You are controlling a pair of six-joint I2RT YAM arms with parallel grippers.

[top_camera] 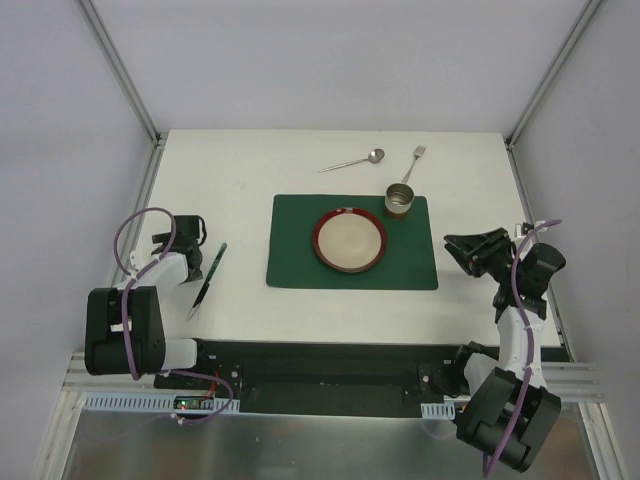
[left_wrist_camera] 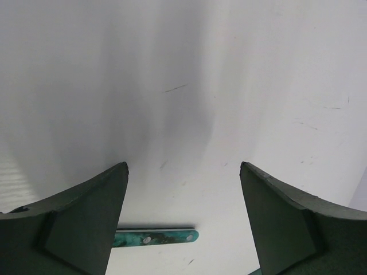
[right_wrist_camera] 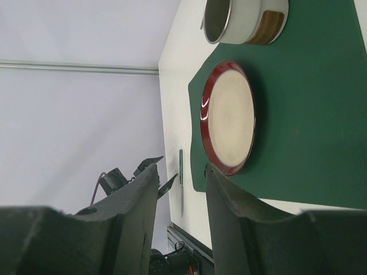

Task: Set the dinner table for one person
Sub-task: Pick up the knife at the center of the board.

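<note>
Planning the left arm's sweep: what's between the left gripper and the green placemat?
Between left gripper and placemat: a green-handled knife flat on the dinner table, otherwise bare. Top view shows it.

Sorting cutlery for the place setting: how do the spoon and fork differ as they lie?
The spoon lies left of the fork. The spoon lies nearly crosswise, bowl at its right end; the fork points more steeply away, tines far. The spoon looks longer than the fork. Both are silvery and lie on the bare table, beyond the placemat.
</note>
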